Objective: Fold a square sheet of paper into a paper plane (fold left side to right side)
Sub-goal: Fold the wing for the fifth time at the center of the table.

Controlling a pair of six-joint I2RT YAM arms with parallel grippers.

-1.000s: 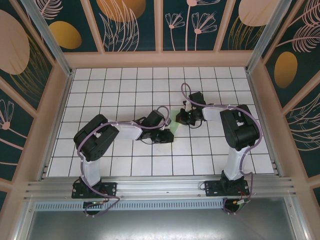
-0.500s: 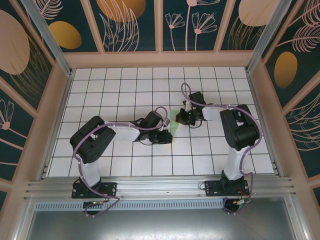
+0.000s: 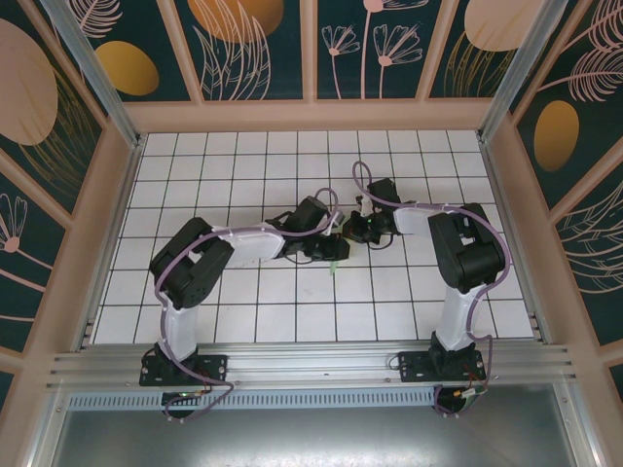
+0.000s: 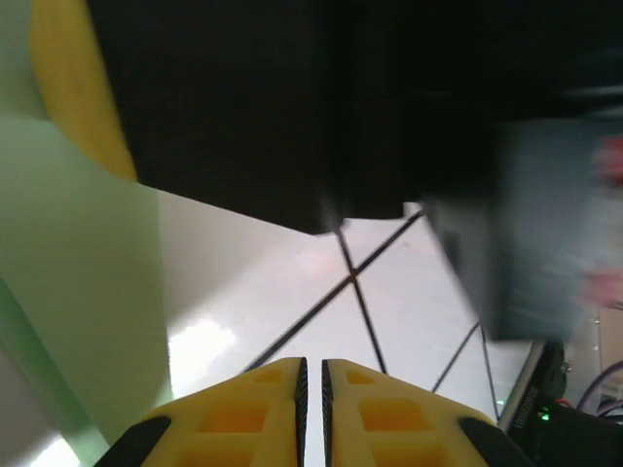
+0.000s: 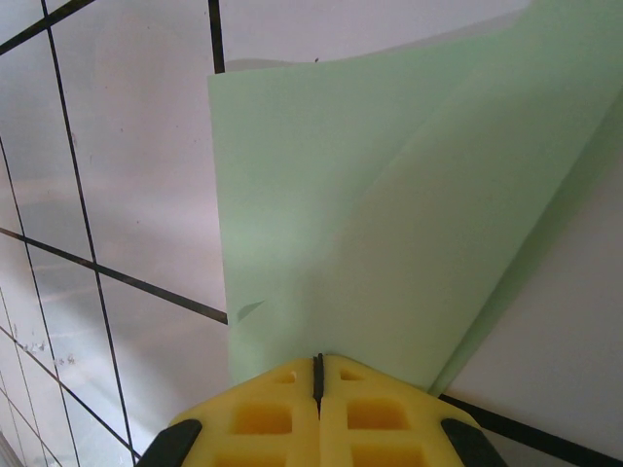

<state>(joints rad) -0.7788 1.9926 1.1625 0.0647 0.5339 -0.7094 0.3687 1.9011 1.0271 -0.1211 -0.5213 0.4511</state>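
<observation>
Paper sheet (image 5: pixel 370 224) folded over, middle of the table (image 3: pixel 243 165).
Right gripper (image 5: pixel 318 375) clenched its edge — left gripper (image 4: pixel 311 375) sat pinched empty just beside it.

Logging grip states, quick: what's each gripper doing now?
Left gripper: closed, nothing visibly pinched.
Right gripper: closed on the square sheet of paper.

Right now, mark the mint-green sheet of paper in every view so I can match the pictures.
Top external: the sheet of paper is a small green sliver near the middle of the table.
Left wrist: it runs down the left side, blurred.
Right wrist: it spreads over the centre and upper right, folded over itself.
Shared landmark: the black grid lines on the white table.
</observation>
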